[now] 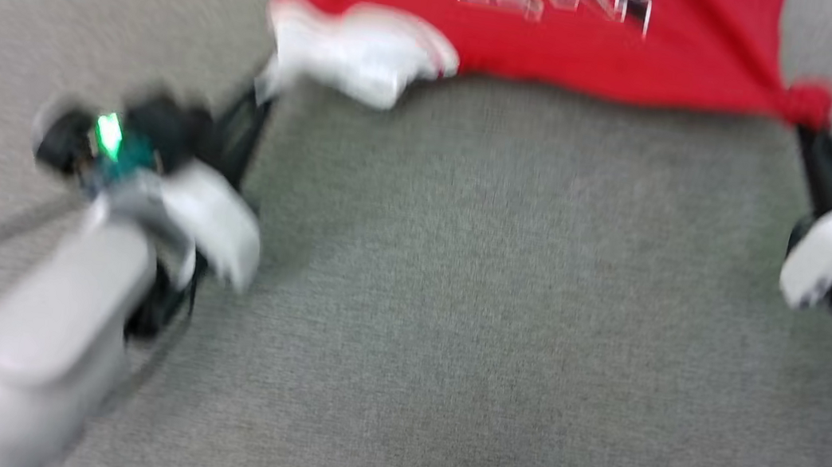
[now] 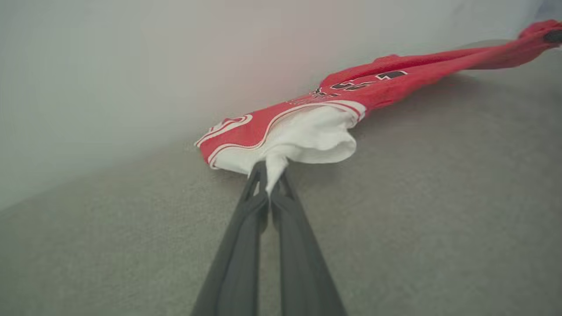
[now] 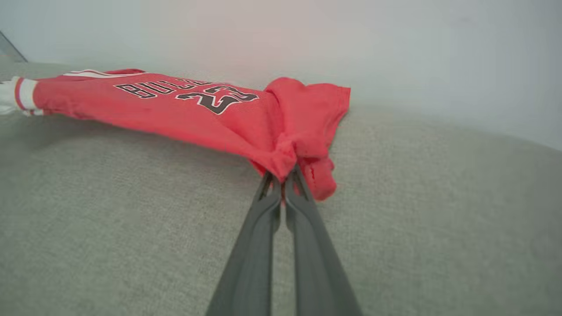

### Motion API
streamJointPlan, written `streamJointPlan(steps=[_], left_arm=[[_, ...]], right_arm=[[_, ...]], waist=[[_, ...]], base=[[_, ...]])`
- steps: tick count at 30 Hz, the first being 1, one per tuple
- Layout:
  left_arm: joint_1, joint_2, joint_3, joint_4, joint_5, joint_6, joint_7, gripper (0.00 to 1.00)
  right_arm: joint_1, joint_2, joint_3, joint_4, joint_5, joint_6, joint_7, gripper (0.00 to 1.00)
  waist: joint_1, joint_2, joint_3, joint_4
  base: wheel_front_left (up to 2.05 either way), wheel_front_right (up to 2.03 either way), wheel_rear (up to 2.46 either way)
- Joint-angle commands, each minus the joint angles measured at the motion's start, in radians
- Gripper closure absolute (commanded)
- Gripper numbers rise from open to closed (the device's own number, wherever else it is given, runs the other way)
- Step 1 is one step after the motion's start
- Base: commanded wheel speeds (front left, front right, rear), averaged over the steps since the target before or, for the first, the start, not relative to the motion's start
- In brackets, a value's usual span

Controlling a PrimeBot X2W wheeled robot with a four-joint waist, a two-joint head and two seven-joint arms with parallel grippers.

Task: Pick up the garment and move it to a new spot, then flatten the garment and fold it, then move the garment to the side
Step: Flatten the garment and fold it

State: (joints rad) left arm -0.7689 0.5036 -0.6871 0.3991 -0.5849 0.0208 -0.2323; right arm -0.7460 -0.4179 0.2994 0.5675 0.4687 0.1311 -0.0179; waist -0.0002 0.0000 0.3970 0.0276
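The garment (image 1: 609, 50) is stretched taut between the two arms over the grey fabric surface (image 1: 454, 311), with its lettering facing up. The left jaws are pressed together, pinching the bunched tip of a white sleeve (image 2: 316, 136). The right jaws are squeezed just as tight on a gathered red corner (image 3: 285, 153), and a loose flap droops beside them. The near edge of the cloth casts a shadow on the surface below. The head view is blurred.
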Motion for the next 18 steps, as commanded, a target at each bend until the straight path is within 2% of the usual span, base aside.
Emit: streamJointPlan(steps=[1,11,12,18], left_arm=[[0.081,0.029,-0.02,-0.049,-0.006,0.018,0.025,1.0],[0.431,0.206,-0.037,-0.318,-0.108,0.109,0.181,1.0],[0.431,0.206,-0.037,-0.318,-0.108,0.109,0.181,1.0],[0.582,0.291,-0.062,-0.458,-0.178,0.134,0.266,1.0]], right_arm=[[0.07,-0.022,0.015,-0.018,0.017,-0.001,-0.001,1.0],[0.325,-0.103,0.039,-0.104,0.07,-0.001,0.024,1.0],[0.325,-0.103,0.039,-0.104,0.07,-0.001,0.024,1.0],[0.46,-0.145,0.033,-0.174,0.079,-0.001,0.086,1.0]], waist=[[0.0002,0.0,-0.092,0.012],[0.0002,0.0,-0.231,0.031],[0.0002,0.0,-0.231,0.031],[0.0002,0.0,-0.293,0.043]], base=[[0.0,0.0,0.0],[0.0,0.0,0.0],[0.0,0.0,0.0],[0.0,0.0,0.0]])
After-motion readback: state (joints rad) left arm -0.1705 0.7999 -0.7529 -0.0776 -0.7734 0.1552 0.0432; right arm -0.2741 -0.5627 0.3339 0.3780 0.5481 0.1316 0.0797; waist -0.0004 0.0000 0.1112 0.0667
